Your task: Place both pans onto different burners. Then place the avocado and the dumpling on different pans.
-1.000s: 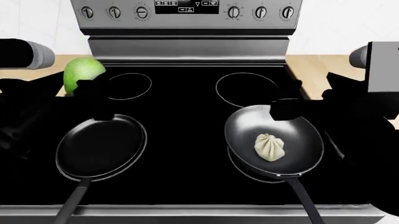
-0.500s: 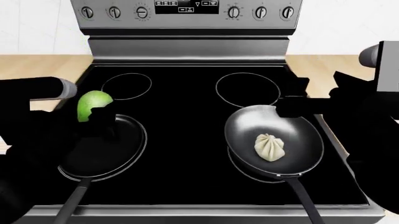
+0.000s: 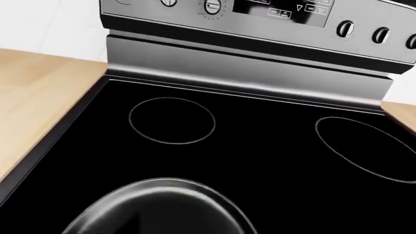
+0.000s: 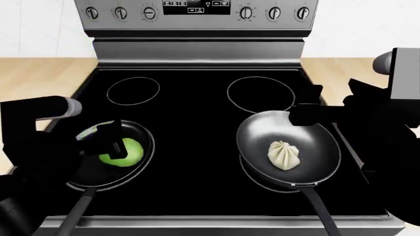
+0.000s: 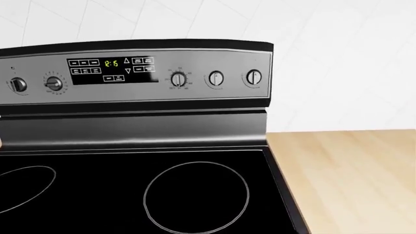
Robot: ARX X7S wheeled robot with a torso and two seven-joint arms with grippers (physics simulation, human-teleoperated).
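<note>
Fingers of the left gripper (image 4: 110, 141) hang low inside the smaller black pan (image 4: 141, 135), and the avocado (image 4: 123, 151) lies on the pan floor directly under and just beside them. The dark fingers blend with the pan, so whether they touch or clasp the fruit cannot be told. This pan sits on the front burner on the left arm's side of the cooktop (image 4: 196, 128), its long handle (image 4: 74, 214) pointing back toward the robot. Beyond the gripper, toward the stove's back panel, lies an unoccupied burner ring (image 4: 133, 91); the left wrist view shows the same ring (image 3: 171, 120) past the pan's curved rim (image 3: 195, 187), with another ring (image 3: 364, 146) farther across.

Across the cooktop, the right gripper (image 4: 307, 112) hovers at the far rim of the larger glossy grey pan (image 4: 256, 132); its dark shape against the dark arm hides how its jaws stand, so its state cannot be told either. The dumpling (image 4: 285, 155) rests on that pan's floor, nearer the robot than the gripper and apart from it. That pan covers the front burner on the right arm's side, its handle (image 4: 321, 211) also running toward the robot. Past the right gripper sits a bare rear ring (image 4: 260, 94), seen too in the right wrist view (image 5: 196, 197) below the control panel (image 5: 130, 73). Wooden countertop (image 5: 351, 175) flanks the stove.
</note>
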